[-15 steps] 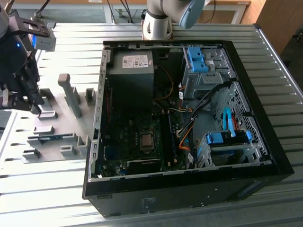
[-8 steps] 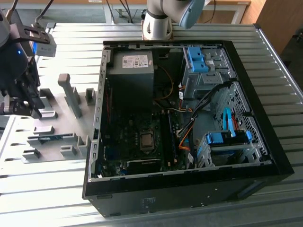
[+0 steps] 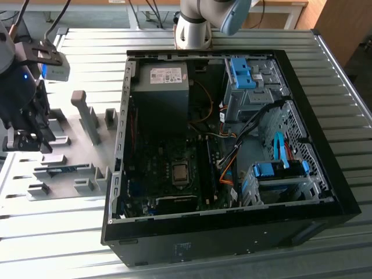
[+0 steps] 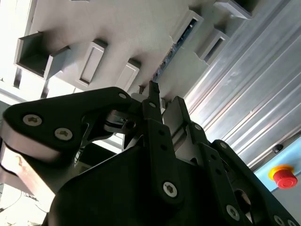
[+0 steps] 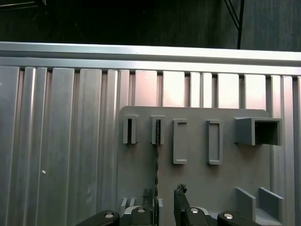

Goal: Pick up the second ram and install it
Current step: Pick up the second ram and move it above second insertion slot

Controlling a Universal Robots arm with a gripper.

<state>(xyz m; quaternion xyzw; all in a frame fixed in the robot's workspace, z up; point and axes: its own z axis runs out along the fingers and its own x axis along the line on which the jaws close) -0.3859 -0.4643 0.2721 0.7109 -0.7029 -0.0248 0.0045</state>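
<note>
— Where is the second ram (image 3: 58, 170)?
— In the exterior view it is a long blue strip in a low holder on the gray fixture plate (image 3: 64, 125). That puts it to the exterior view's left of the open computer case (image 3: 325, 192). The gripper (image 3: 28, 142) hangs over the plate, near it.

— What do the wrist cameras add?
— The gap. In the first wrist view the second ram (image 5: 156, 160) is edge-on, a thin dark line running from a slot block (image 5: 157, 130) toward the fingers (image 5: 148, 212). The gripper (image 5: 165, 197) stands narrowly parted and grips nothing. The line seems to pass close by one finger, but I can't judge contact.

— Is there room around it?
— In the second wrist view the gripper (image 4: 164, 96) has its tips near the second ram's (image 4: 171, 54) end. A red button (image 4: 284, 176) sits well apart. In the exterior view, taller gray posts (image 3: 87, 116) stand between the second ram and the case wall. Past the plate's edge runs the ribbed metal table (image 5: 56, 141).
</note>
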